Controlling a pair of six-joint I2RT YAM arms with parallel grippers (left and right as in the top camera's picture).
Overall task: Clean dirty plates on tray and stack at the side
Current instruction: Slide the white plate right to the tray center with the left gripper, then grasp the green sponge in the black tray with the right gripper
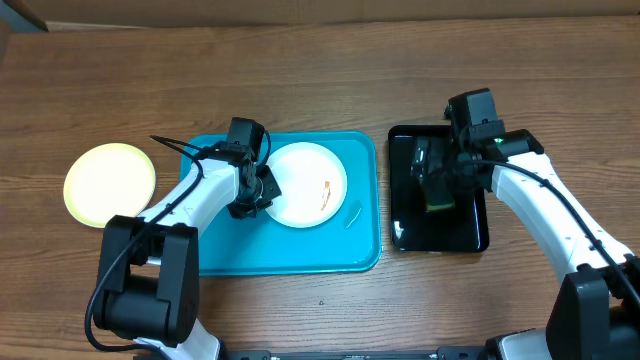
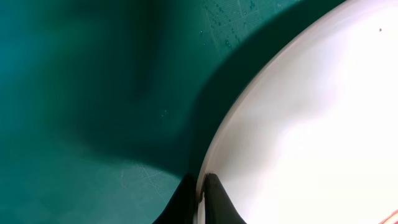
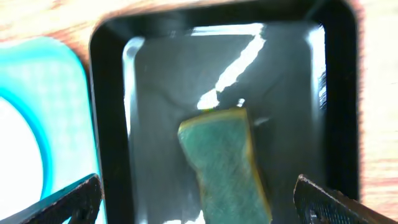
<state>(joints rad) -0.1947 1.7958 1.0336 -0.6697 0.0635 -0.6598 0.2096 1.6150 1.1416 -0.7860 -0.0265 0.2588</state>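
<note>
seen mid-task: pale yellow-green plate (image 1: 110, 183) set on the table beside the turquoise tray (image 1: 290, 250), apparently done; smeared white plate (image 1: 308, 184) on the tray, rim pinched by left gripper (image 1: 263, 190); right gripper (image 1: 440, 178) spread wide above sponge (image 3: 224, 162), wiping yet to come.

So it's a wood-grain desk (image 1: 320, 60) with a glossy black tray (image 3: 155, 93) parked on its right side. A green sponge (image 3: 227, 162) with a yellowish edge lies flat inside that tray, roughly mid-tray. Light glare streaks the shiny bottom just past it.
</note>
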